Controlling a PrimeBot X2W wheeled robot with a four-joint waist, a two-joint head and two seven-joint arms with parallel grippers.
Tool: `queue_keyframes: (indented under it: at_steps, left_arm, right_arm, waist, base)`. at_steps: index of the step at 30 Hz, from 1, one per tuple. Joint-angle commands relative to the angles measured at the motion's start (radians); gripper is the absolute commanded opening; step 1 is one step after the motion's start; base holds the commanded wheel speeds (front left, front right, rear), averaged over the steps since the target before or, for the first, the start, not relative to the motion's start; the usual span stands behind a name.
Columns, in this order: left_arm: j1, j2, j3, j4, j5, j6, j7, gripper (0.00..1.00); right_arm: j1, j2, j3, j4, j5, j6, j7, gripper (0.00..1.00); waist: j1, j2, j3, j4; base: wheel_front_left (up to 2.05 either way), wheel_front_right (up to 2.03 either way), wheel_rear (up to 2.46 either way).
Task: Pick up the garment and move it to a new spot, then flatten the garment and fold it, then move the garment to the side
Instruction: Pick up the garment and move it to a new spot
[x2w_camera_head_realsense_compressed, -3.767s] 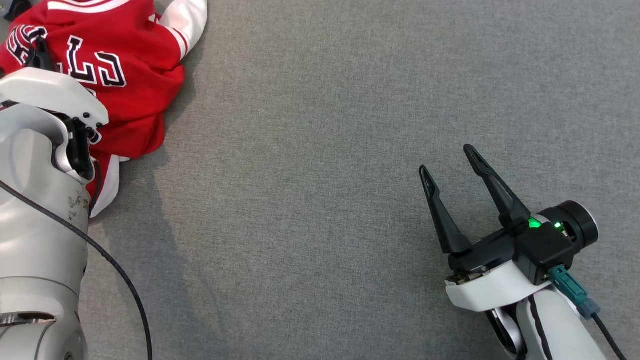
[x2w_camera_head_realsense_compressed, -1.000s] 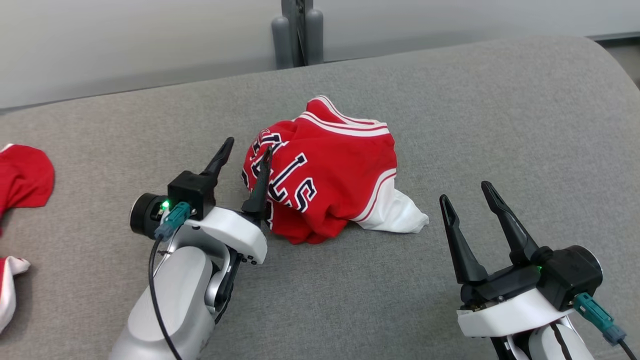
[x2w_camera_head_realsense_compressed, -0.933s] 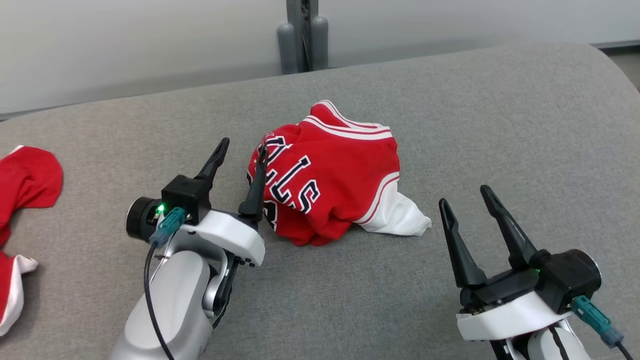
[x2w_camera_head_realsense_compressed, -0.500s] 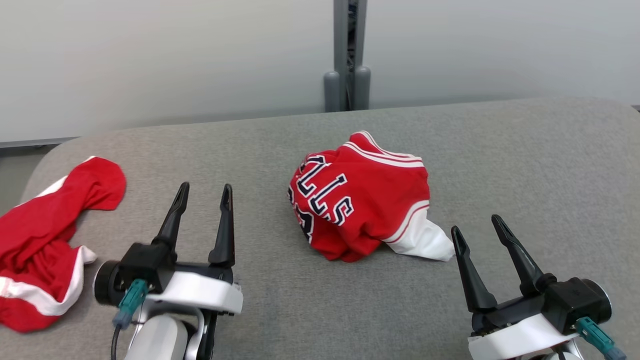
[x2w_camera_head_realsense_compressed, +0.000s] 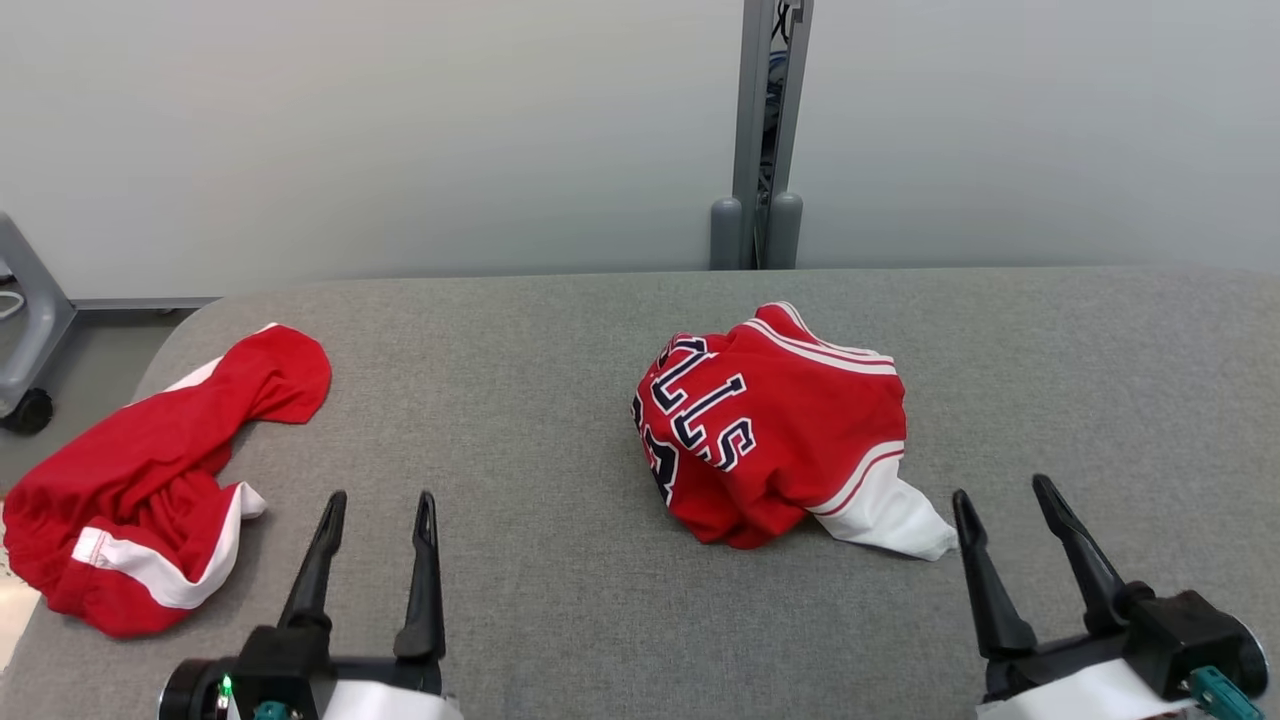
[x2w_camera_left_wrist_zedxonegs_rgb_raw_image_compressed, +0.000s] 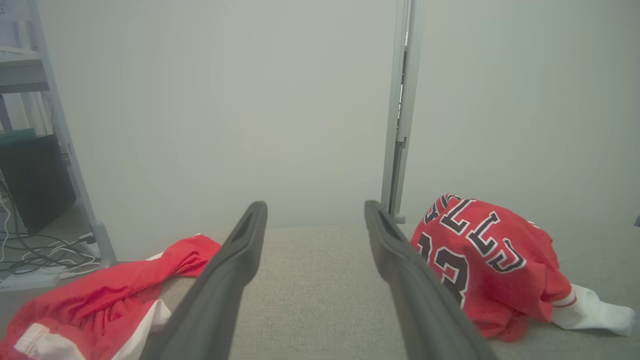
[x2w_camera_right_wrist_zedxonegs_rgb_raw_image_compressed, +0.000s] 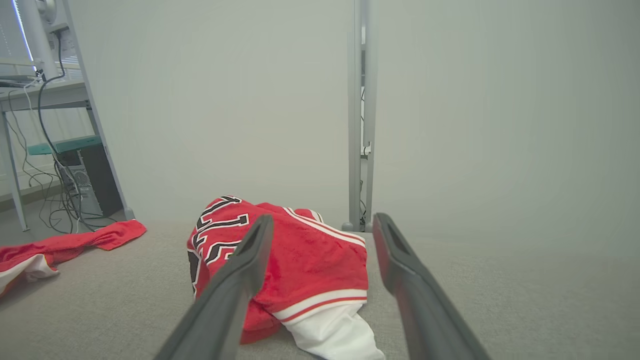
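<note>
1. lower left, the left gripper (x2w_camera_head_realsense_compressed: 382, 497) is spread, holding nothing; lower right, the right gripper (x2w_camera_head_realsense_compressed: 1002, 488) too.
2. centre right, the crumpled red jersey (x2w_camera_head_realsense_compressed: 790, 430) lies on the grey surface (x2w_camera_head_realsense_compressed: 540, 400), apart from both.
3. far left, another red garment (x2w_camera_head_realsense_compressed: 150, 480); upper centre, a grey post (x2w_camera_head_realsense_compressed: 765, 130).

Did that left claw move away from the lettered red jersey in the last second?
Yes. The left gripper pulled back toward the robot: its finger was against the jersey; now grey table separates them.

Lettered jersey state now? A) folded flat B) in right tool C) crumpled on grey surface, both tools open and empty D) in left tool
C: the lettered jersey lies bunched on the grey surface, with the left tool and right tool both open, gripping nothing.
</note>
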Motion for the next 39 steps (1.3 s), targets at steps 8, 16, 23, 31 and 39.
queue_keyframes:
  at_steps: [8, 16, 23, 31, 39]
  left_arm:
    - [0.041, -0.005, 0.001, 0.008, 0.025, -0.005, -0.004, 1.0]
    - [0.039, -0.007, -0.003, 0.016, 0.042, -0.019, -0.004, 1.0]
    - [0.03, -0.008, -0.009, 0.023, 0.048, -0.004, -0.004, 1.0]
    - [0.03, -0.007, -0.025, 0.032, 0.057, 0.009, -0.004, 1.0]
    - [0.024, -0.008, -0.027, 0.032, 0.08, 0.014, -0.004, 1.0]
  right_arm:
    - [0.055, -0.005, -0.055, 0.005, -0.007, 0.0, -0.005, 1.0]
    - [0.053, -0.005, -0.061, 0.0, -0.018, 0.0, -0.005, 1.0]
    - [0.054, -0.005, -0.051, 0.002, -0.027, 0.0, -0.005, 1.0]
    - [0.052, -0.005, -0.046, 0.01, -0.016, 0.0, -0.005, 1.0]
    - [0.055, -0.005, -0.049, 0.02, -0.006, 0.0, -0.005, 1.0]
  waist:
    - [0.0, 0.0, -0.027, 0.027]
    - [0.0, 0.0, -0.029, 0.035]
    - [0.0, 0.0, -0.024, 0.037]
    - [0.0, 0.0, -0.024, 0.03]
    - [0.0, 0.0, -0.025, 0.027]
  base:
    - [0.0, 0.0, 0.0]
    - [0.0, 0.0, 0.0]
    - [0.0, 0.0, 0.0]
    - [0.0, 0.0, 0.0]
    - [0.0, 0.0, 0.0]
